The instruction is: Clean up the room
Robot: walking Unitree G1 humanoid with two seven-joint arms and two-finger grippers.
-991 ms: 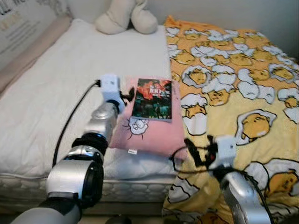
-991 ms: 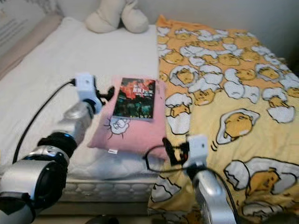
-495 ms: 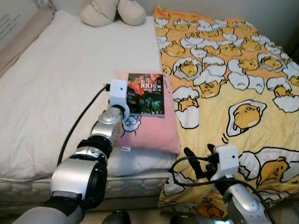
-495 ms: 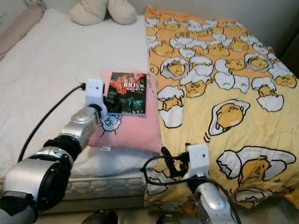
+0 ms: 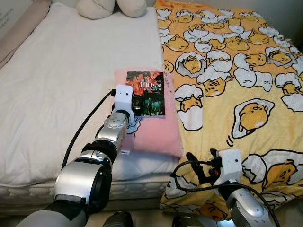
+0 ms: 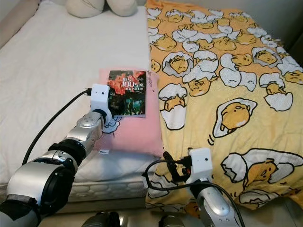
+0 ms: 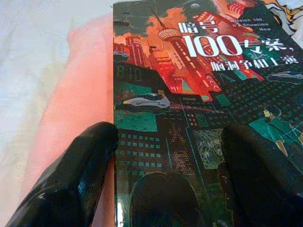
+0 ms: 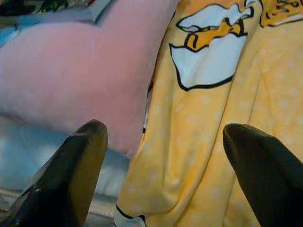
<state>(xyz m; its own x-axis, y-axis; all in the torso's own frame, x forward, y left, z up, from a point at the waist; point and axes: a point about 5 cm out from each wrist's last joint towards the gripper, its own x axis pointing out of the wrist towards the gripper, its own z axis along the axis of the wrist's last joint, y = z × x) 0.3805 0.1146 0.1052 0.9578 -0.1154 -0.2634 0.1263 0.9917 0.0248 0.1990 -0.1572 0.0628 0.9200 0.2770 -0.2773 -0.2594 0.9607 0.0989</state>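
Left gripper (image 7: 165,184): fingers spread wide, holding nothing, set over the left long edge of the book (image 5: 147,93). One finger (image 7: 75,175) rests just off the book's left long edge against the pink pillow (image 5: 154,135); the other lies on the cover toward its right side. Whether the tips press on the cover cannot be told.

The book lies flat, face up, on the far half of the pink pillow, which sits at the near edge of the mattress (image 5: 52,90), just beside the yellow egg-print blanket (image 5: 236,80). Its long axis runs away from the robot, roughly in line with the left forearm; the title end points to the far side of the bed, the bottom edge toward the gripper. The book lies directly ahead of the left gripper.

Right gripper (image 5: 199,169): open, empty, low at the bed's near edge over the blanket's hanging fold, well apart from the book. The left arm is plainly the nearer.

Judgement: the book is the item in hand; a grasp would likely need the fingers to straddle a long edge.
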